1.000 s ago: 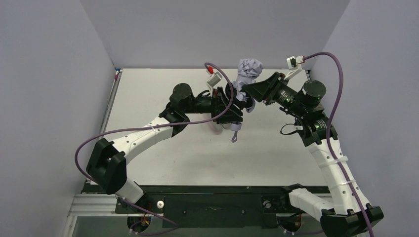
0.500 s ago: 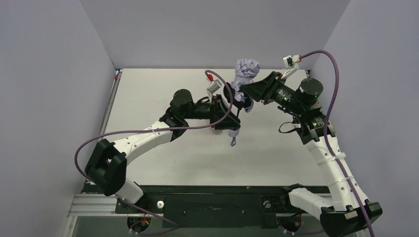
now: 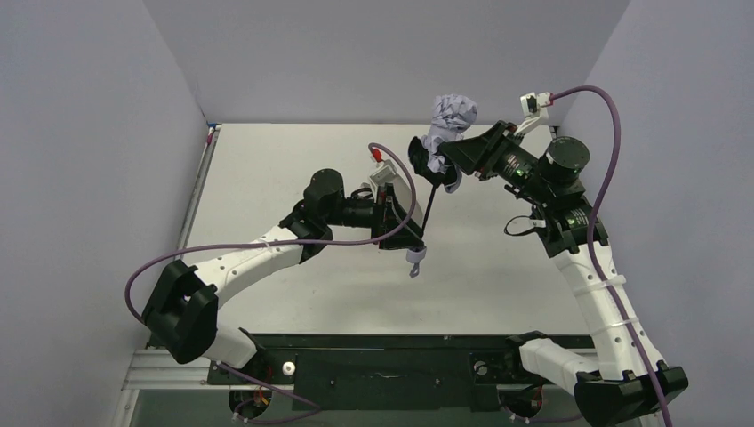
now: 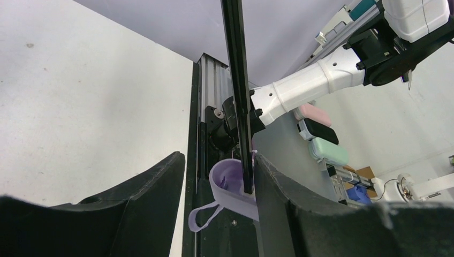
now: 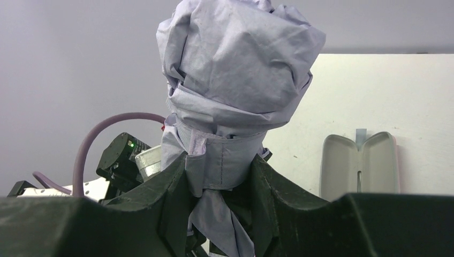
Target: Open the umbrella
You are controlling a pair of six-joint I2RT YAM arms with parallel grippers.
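Top external view: the umbrella (image 3: 451, 117) is up in the air over the far middle of the white surface (image 3: 267, 169), stretched between the two hands. Its lavender-grey canopy (image 3: 453, 111) is a crumpled, bunched ball at the far end, close to the back wall, and it is not spread. From under it the thin black shaft (image 3: 429, 209) slants down toward the near edge, bare along its length. It ends at the small lavender handle (image 3: 415, 257), with the strap loop (image 3: 412, 271) hanging below.

The right hand (image 3: 436, 163) is clenched on the neck of the fabric bundle, just under the ball. In the right wrist view its two dark fingers (image 5: 174, 187) squeeze the gathered cloth from both sides. The canopy bulges above them and a tail of fabric hangs down between them. Behind, an open clamshell case (image 5: 358, 160), pale grey inside with a pink rim, lies flat on the surface, well apart from the umbrella.

The left hand (image 3: 410, 238) is part open around the handle end. In the left wrist view the handle sits between its fingers (image 4: 144, 195), lying against the one on the right of that view. The shaft rises straight up out of the handle, and the strap loop curls toward the other finger. The two hands are well apart, with the exposed shaft between them.
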